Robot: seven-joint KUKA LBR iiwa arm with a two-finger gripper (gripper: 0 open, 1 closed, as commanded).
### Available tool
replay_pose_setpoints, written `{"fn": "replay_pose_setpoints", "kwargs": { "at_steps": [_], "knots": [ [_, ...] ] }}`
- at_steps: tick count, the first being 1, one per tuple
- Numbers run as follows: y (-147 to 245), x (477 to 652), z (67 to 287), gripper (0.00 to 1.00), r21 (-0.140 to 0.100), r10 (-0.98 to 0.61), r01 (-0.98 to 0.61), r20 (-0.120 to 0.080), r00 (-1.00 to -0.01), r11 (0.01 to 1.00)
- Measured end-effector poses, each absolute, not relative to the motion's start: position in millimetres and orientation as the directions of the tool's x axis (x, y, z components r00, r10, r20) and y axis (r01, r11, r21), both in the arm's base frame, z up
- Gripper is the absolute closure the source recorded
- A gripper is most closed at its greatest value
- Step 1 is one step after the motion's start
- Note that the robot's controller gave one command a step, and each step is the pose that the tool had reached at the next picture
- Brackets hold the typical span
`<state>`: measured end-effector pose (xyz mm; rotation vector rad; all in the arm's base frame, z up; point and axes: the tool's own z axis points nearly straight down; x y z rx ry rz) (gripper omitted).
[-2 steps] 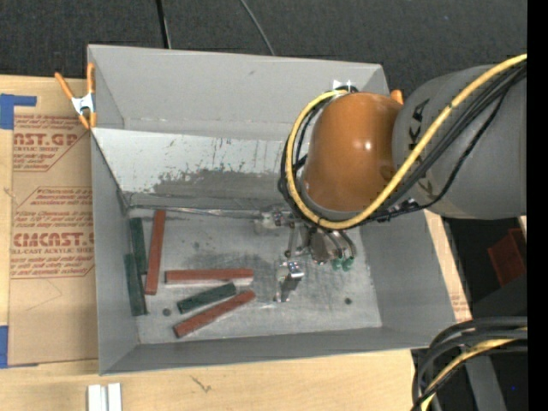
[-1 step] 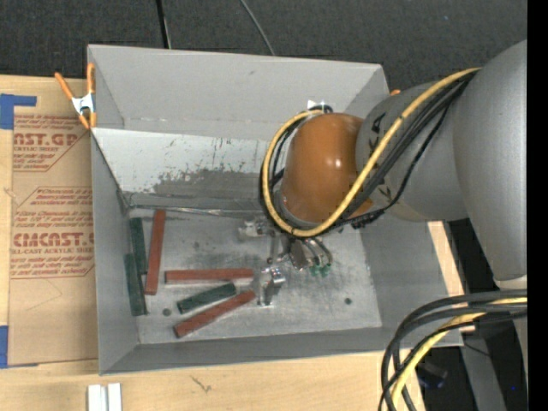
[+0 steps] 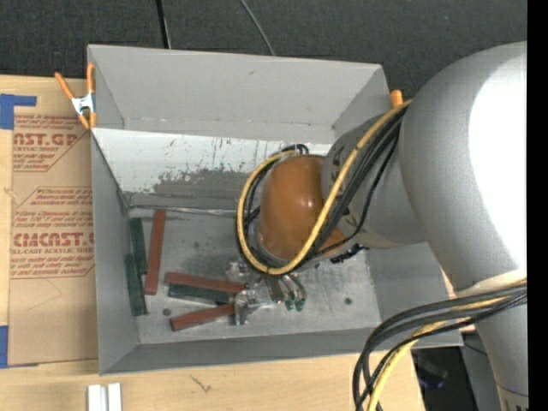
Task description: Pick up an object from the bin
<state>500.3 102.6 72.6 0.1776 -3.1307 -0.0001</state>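
My gripper [image 3: 255, 293] is low over the bin floor, just below the orange dome on the wrist, at the right ends of three flat sticks lying crosswise. These are a red-brown stick [image 3: 199, 281], a dark green stick [image 3: 195, 292] right under it, and another red-brown stick [image 3: 199, 318] nearest the front wall. The gripper's metal parts touch or overlap these stick ends, and I cannot make out whether any stick is gripped.
Against the left wall a red-brown stick [image 3: 156, 251] and dark green sticks [image 3: 134, 268] lie lengthwise. The arm with its cables covers the bin's right half.
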Motion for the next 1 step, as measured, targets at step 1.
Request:
{"fn": "replay_pose_setpoints", "kwargs": {
  "at_steps": [1],
  "knots": [
    [102.7,500.4,72.6,1.00,0.000,-0.113,-0.113,0.006,-0.994,0.994]
  ]
}}
